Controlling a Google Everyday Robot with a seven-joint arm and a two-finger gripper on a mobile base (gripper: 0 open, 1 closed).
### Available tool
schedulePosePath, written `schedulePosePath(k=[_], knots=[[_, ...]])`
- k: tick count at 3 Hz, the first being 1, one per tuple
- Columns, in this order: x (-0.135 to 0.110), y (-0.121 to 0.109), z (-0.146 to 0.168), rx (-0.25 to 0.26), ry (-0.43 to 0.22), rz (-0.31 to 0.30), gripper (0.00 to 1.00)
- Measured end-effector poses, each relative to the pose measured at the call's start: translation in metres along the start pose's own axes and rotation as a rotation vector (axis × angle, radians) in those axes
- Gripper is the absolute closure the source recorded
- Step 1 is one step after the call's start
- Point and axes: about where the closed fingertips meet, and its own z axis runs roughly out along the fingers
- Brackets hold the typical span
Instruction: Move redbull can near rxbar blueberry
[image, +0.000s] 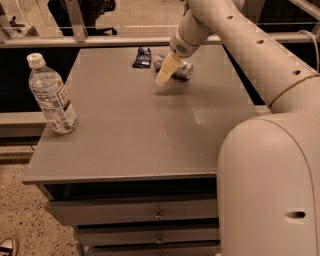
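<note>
The redbull can (179, 68) lies on its side at the far middle of the grey table (130, 135), silver and blue. The rxbar blueberry (142, 58), a small dark navy wrapper, lies just left of the can, a short gap between them. My gripper (165, 74) hangs above the table just in front and left of the can, its pale fingers (167, 70) pointing down-left. It holds nothing and partly covers the can's middle.
A clear plastic water bottle (51, 94) stands upright near the table's left edge. Drawers (150, 214) sit below the table front. My white arm and base (270, 150) fill the right side. A rail (100, 40) runs behind the table.
</note>
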Motion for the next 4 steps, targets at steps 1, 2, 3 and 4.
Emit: schedulePosePath(k=[1,2,3,4], knots=[[0.000,0.000,0.000,0.000,-0.001,0.001,0.00],[0.027,-0.006,-0.035,-0.003,-0.065,0.086,0.00],[0.055,-0.005,-0.107,0.007,-0.237,0.209,0.00],[0.080,0.005,-0.179,0.045,-0.388,0.299,0.00]])
